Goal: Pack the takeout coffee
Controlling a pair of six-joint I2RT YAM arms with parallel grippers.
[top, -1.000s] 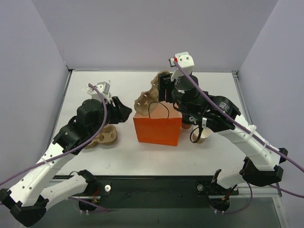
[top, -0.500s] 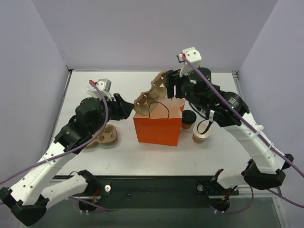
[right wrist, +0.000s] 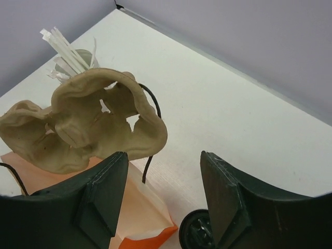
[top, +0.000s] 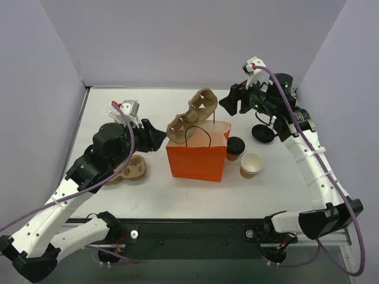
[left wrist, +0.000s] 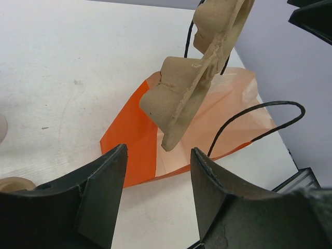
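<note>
The takeout coffee [top: 235, 147], a small tan cup with a black lid, stands on the table against the right side of the orange bag [top: 195, 158]. A cardboard cup carrier [top: 192, 115] leans out of the bag's open top. My right gripper [top: 234, 100] is open and empty, raised behind and to the right of the bag. In the right wrist view [right wrist: 163, 155] it faces the carrier [right wrist: 88, 124]. My left gripper [top: 155, 136] is open and empty to the left of the bag. In the left wrist view [left wrist: 158, 151] it faces the bag [left wrist: 228, 109].
A lidless tan cup [top: 251, 165] stands right of the coffee, with a loose black lid [top: 262, 132] behind it. A second carrier [top: 131, 170] lies under my left arm. A white cup of stirrers [right wrist: 67, 57] stands behind the bag. Grey walls enclose the table.
My right gripper has pulled away from over the bag, down and to the right, uncovering the two cups and the loose lid. The carrier stays in the bag. My left arm has barely moved.
</note>
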